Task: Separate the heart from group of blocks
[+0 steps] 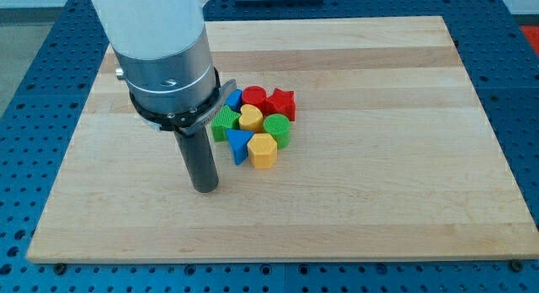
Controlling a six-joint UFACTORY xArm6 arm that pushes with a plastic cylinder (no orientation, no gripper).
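Item: wooden board (379, 200), one cluster of small blocks near its middle, toward the view's left.
Cluster contents: yellow heart (250, 117) at the centre; red cylinder (254, 98) and red star (282, 102) on the view's top side; a blue block (234, 98), shape unclear, at upper left; green block (224, 123) on the view's left; green cylinder-like block (277, 128) on the right; blue triangle (238, 145) and yellow hexagon (263, 151) at the bottom; all packed touching or nearly so.
Tool: my tip (205, 188), a plain rod with no jaws, so nothing opens, closes or grips; it rests on the board just left of and below the cluster, near the blue triangle, apart from every block.
Step in hand, by judgement: approach; the heart is enclosed and not yet separated.
Next move calls for: opening a lane through the neighbours, or entering a gap, then pushing the heart clear without dragging others along.
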